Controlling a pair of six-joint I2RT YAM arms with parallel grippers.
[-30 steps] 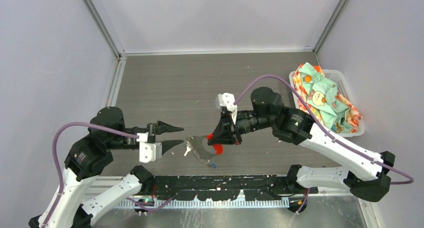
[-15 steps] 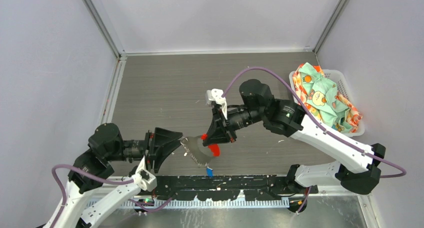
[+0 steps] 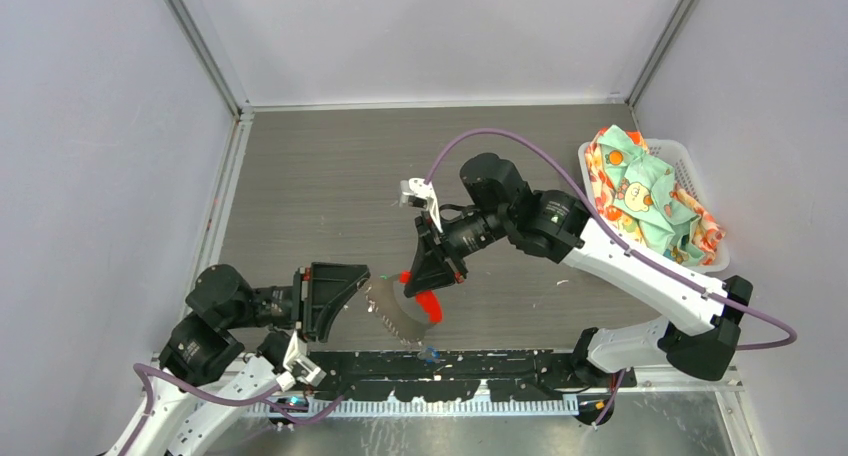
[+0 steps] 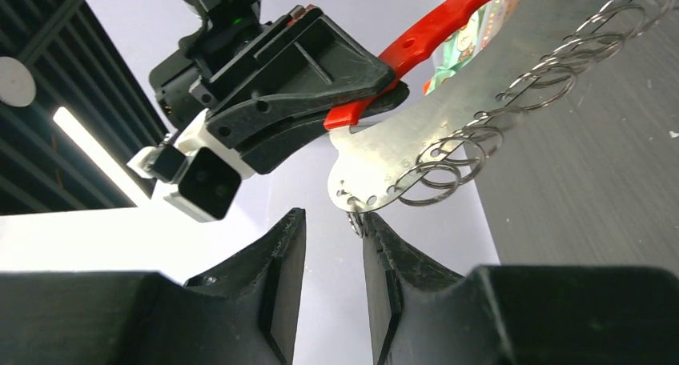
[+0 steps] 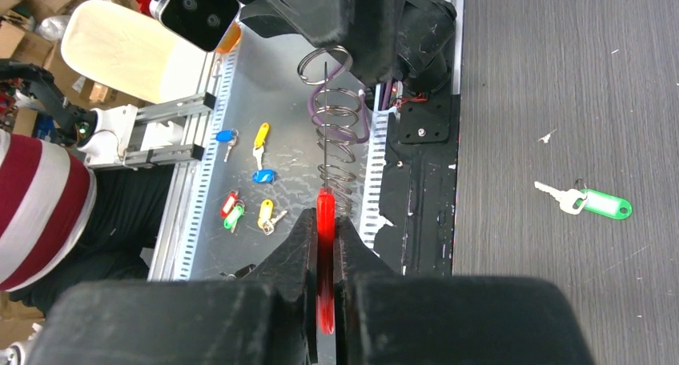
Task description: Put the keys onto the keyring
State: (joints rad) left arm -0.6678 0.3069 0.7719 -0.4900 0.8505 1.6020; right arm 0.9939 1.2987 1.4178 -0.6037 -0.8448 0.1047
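Right hand [image 5: 324, 214] clenched on keyring [image 4: 416, 141] (red end); left hand [image 4: 330, 221] parted near its tip.

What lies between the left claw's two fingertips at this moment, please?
In the left wrist view, a small ring hanging from the tip of the keyring plate sits in the mouth of the left claw; the gap is otherwise bare.

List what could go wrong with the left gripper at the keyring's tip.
1. The right gripper pinches the keyring only by its thin red handle; a nudge could swing it.
2. The left gripper sits open right at the end ring; closing may catch the plate edge instead.
3. The green-tagged key lies on the table, unheld: nothing to thread.
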